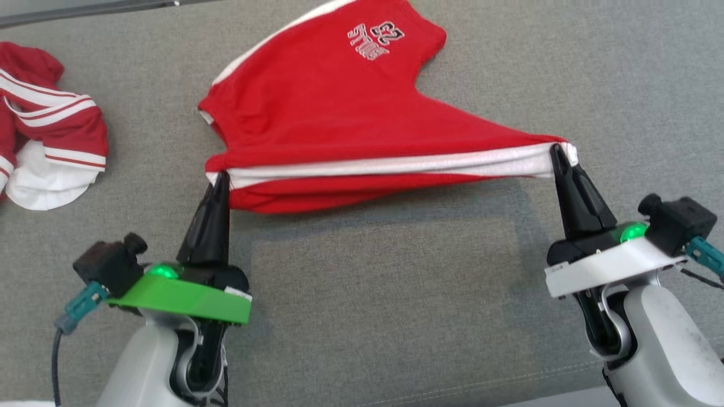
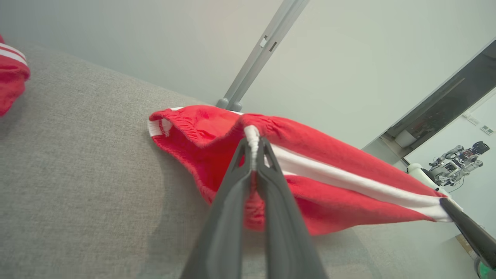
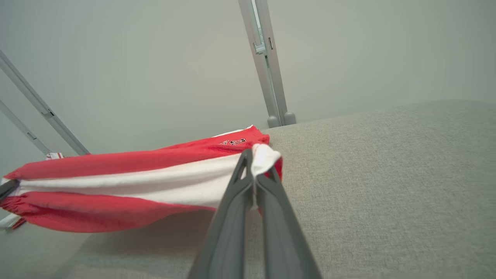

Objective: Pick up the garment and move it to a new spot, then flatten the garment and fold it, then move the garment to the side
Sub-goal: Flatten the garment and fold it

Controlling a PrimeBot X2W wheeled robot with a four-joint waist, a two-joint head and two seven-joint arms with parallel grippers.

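Note:
The garment is a pair of red shorts with a white side stripe and a printed logo, spread on the grey cushion. Its near edge is lifted and stretched taut between both grippers. My left gripper is shut on the left corner of the garment, by the elastic waistband. My right gripper is shut on the right corner, pinching the white stripe of the garment. The far part with the logo still rests on the cushion. In the left wrist view the right gripper's fingers show at the far right.
A second red and white garment lies crumpled at the cushion's left edge. The grey fabric surface stretches bare in front of the shorts. A pale wall with a metal post stands behind the cushion's far edge.

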